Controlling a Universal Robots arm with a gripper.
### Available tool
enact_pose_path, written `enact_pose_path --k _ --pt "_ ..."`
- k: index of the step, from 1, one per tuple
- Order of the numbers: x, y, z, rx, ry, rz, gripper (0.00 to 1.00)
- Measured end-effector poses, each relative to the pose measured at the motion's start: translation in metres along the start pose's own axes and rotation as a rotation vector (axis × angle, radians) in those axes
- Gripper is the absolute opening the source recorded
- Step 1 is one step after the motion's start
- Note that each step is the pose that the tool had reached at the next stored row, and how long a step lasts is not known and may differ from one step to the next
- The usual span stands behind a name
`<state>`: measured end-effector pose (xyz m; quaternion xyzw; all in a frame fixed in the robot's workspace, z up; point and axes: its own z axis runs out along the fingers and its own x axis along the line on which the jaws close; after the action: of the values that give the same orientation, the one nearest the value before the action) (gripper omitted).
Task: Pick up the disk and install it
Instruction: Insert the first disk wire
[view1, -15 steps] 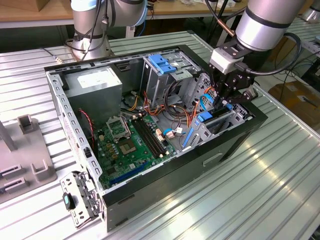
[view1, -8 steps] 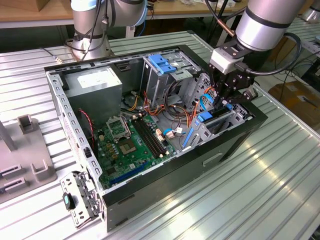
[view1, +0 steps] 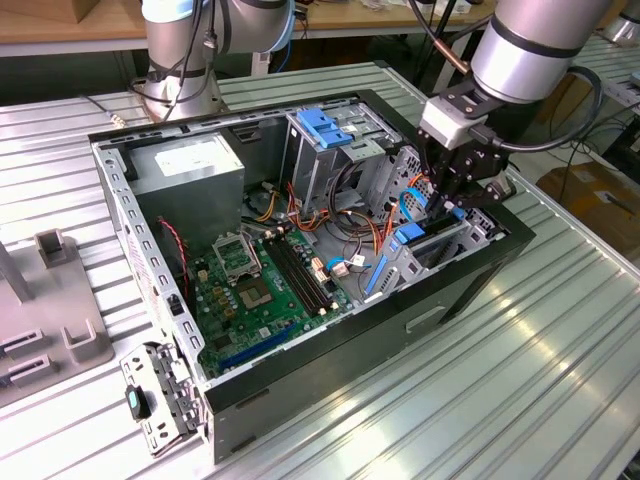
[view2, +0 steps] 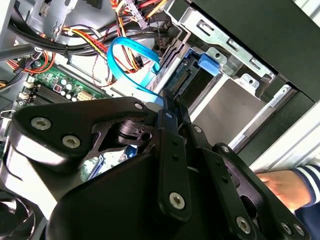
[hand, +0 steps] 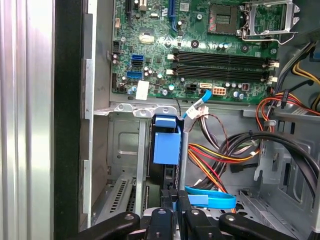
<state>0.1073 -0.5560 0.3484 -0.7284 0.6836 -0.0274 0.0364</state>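
In the first wrist view the gripper (hand: 175, 207) has its fingers narrow, pinching the edge of the disk (hand: 166, 145). The disk stands on its edge in the drive bay (hand: 125, 150) of the open computer case (view1: 330, 370). Beyond it lies the motherboard (hand: 220, 60).

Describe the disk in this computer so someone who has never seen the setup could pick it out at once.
Start at the open black computer case, then go to the drive bay at its corner on the exterior view's right, beneath the end effector. The disk stands on edge there, the one slab with a blue plastic frame among bare grey metal.
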Motion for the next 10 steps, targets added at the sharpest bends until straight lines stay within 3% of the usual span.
enact_pose_path --k 10 --pt "0.0007 0.0002 0.0018 0.0000 -0.0001 -0.001 0.16"
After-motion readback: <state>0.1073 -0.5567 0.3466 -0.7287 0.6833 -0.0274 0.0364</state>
